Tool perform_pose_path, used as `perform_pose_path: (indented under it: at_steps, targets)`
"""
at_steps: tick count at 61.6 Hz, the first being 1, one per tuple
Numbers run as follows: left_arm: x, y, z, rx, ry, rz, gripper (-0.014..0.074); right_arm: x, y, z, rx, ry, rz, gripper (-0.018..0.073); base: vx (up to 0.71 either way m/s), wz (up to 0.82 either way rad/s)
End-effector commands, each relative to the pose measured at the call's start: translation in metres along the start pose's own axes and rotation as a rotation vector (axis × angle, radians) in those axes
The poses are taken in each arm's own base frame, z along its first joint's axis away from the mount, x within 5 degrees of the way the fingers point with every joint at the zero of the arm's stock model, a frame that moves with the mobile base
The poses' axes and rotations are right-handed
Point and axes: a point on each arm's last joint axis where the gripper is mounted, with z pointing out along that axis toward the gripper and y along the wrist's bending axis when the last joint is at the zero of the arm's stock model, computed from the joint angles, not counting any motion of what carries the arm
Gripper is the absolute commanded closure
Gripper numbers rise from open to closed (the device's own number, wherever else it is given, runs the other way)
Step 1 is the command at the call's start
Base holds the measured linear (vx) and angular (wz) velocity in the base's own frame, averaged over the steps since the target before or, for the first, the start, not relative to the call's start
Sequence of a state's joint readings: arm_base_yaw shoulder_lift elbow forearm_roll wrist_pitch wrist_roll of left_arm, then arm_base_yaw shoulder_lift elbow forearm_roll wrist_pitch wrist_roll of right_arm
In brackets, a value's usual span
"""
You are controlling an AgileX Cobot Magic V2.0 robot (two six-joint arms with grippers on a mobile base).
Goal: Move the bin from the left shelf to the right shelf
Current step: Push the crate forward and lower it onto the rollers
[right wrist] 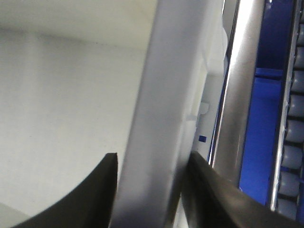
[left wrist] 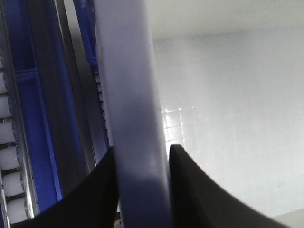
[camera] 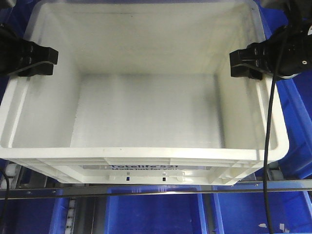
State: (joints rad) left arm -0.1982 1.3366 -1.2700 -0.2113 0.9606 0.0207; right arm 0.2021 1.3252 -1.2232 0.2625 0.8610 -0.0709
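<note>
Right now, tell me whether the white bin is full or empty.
Empty. The front view looks straight down into the bin and shows only its bare white floor and walls, with nothing inside.

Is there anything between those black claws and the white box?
Nothing visible. The left gripper and right gripper each clamp a side rim of the bin, one finger inside, one outside.

bin [camera: 146, 112] print [camera: 144, 167] blurred, partly illegible, blue bins [camera: 156, 214] cropped at edges
</note>
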Motion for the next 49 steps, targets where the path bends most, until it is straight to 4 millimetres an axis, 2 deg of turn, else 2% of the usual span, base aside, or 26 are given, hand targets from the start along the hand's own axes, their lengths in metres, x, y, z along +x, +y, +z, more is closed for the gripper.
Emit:
perform_pose_path:
  at_steps: [1, 25, 36, 49]
  targets:
    - [-0.011, -0.008, -0.021, 0.033, -0.135, 0.038, 0.0604, -0.024, 0.0, -0.016, 0.018, -0.228, -0.019, 0.0564, 0.0, 0.0]
    - [-0.018, -0.002, 0.005, 0.01, -0.108, 0.036, 0.0604, -0.031, -0.004, 0.005, 0.018, -0.244, -0.034, 0.0564, 0.0, 0.0]
    - [-0.023, 0.001, 0.01, -0.019, -0.14, 0.054, 0.0604, -0.036, -0.004, 0.009, 0.006, -0.282, -0.008, 0.0564, 0.0, 0.0]
    - [-0.026, 0.007, 0.016, -0.07, -0.147, 0.081, 0.0604, -0.037, -0.006, 0.024, -0.001, -0.264, -0.008, 0.0564, 0.0, 0.0]
